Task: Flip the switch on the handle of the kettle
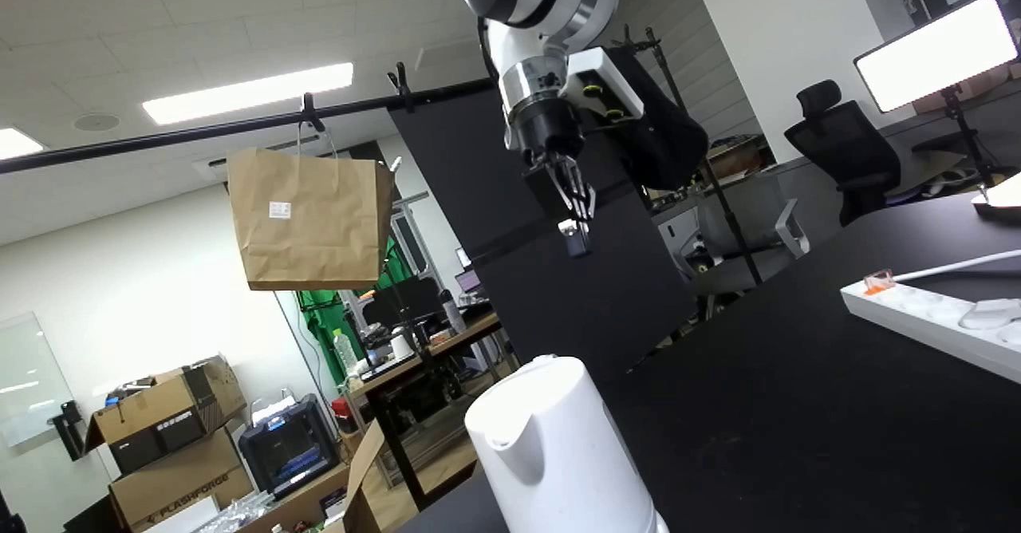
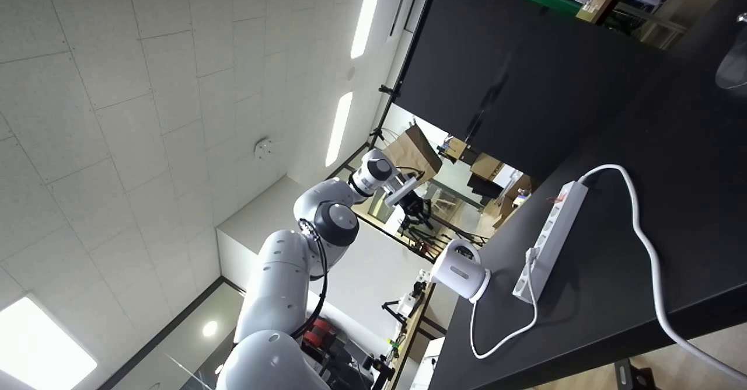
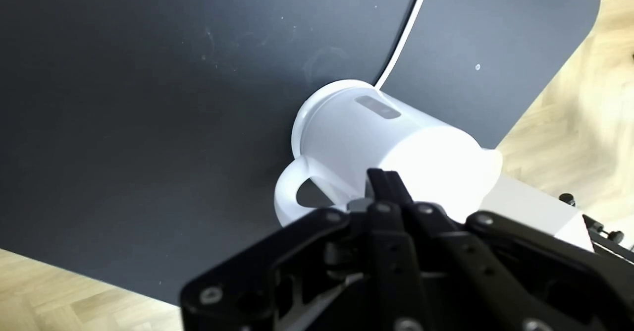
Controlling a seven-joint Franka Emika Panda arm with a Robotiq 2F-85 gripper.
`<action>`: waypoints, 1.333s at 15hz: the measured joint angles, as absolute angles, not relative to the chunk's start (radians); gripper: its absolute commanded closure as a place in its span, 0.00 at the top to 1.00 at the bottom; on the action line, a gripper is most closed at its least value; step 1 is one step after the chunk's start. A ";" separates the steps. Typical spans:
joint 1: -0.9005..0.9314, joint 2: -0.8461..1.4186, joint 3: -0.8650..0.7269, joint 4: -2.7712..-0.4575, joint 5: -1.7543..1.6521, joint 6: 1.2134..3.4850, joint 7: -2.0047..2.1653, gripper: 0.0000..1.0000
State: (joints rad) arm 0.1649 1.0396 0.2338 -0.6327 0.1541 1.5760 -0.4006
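Note:
The white kettle (image 1: 558, 453) stands on the black table; it also shows in an exterior view (image 2: 458, 270) and in the wrist view (image 3: 342, 128). Its loop handle (image 3: 287, 190) is at the lower left of its body in the wrist view, and also shows in an exterior view (image 2: 475, 254). The switch cannot be made out; the upper end of the handle is hidden by my fingers in the wrist view. My gripper (image 3: 389, 175) is shut with its fingertips together and empty. In both exterior views it (image 1: 578, 242) (image 2: 429, 218) hangs above the kettle, apart from it.
A white power strip (image 2: 551, 241) lies on the black table (image 2: 583, 320) beside the kettle. A white cord (image 2: 502, 346) runs from the kettle base to the strip. A second thick cord (image 2: 648, 250) crosses the table. The table edge is close to the kettle.

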 measured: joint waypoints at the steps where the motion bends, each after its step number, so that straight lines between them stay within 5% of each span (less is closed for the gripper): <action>1: 0.165 1.040 0.233 -0.633 0.153 1.576 -0.402 0.00; 20: 0.168 1.179 0.275 -0.626 0.169 1.935 -0.582 0.00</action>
